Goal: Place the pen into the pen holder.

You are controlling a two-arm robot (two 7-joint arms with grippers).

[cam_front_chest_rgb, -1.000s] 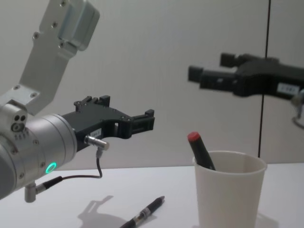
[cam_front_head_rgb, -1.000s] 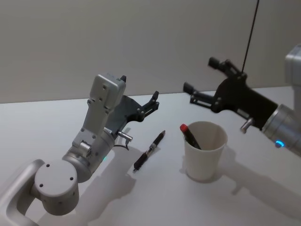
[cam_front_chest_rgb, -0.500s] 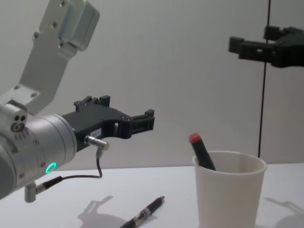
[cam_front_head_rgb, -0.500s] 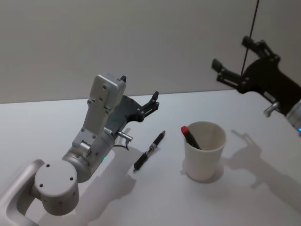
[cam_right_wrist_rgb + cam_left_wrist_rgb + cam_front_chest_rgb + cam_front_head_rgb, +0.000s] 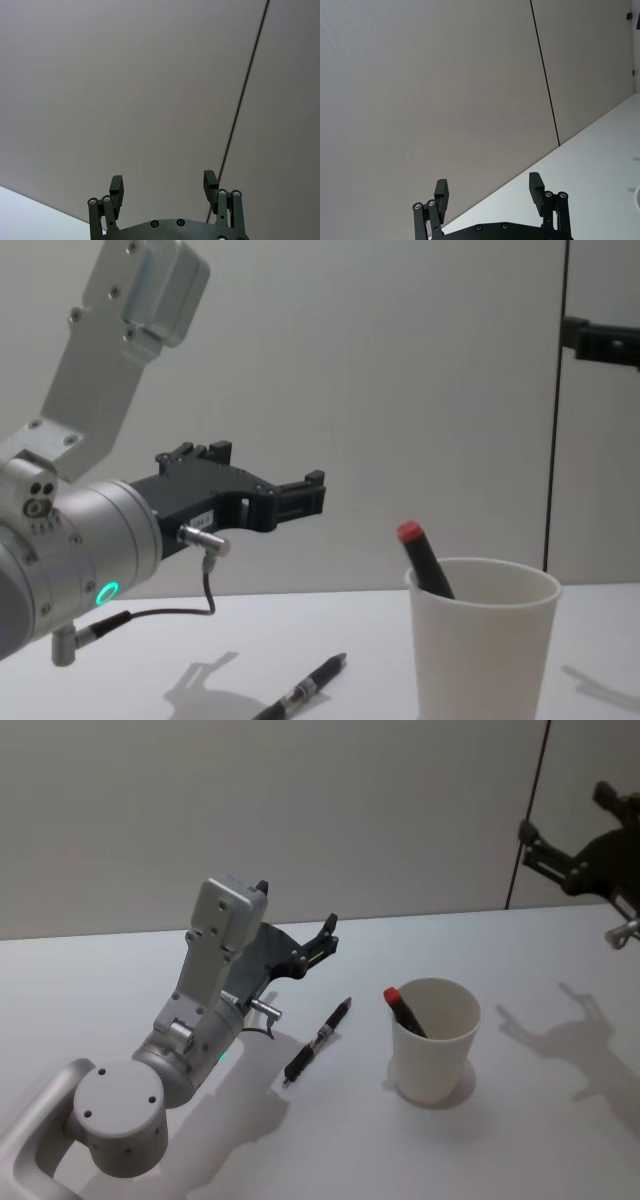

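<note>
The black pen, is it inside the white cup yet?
No, the black pen lies on the table beside the cup.

Setting. A plain, matte, pale grey wall [image 5: 300, 810] closes the scene behind a smooth white table [image 5: 100, 970] and meets it along a straight edge. Toward the right, a thin dark vertical seam [image 5: 527, 815] runs down to the table edge and divides the wall into two flat panels. Lighting is even, and soft-edged grey shadows [image 5: 590, 1040] lie on the tabletop.
</note>
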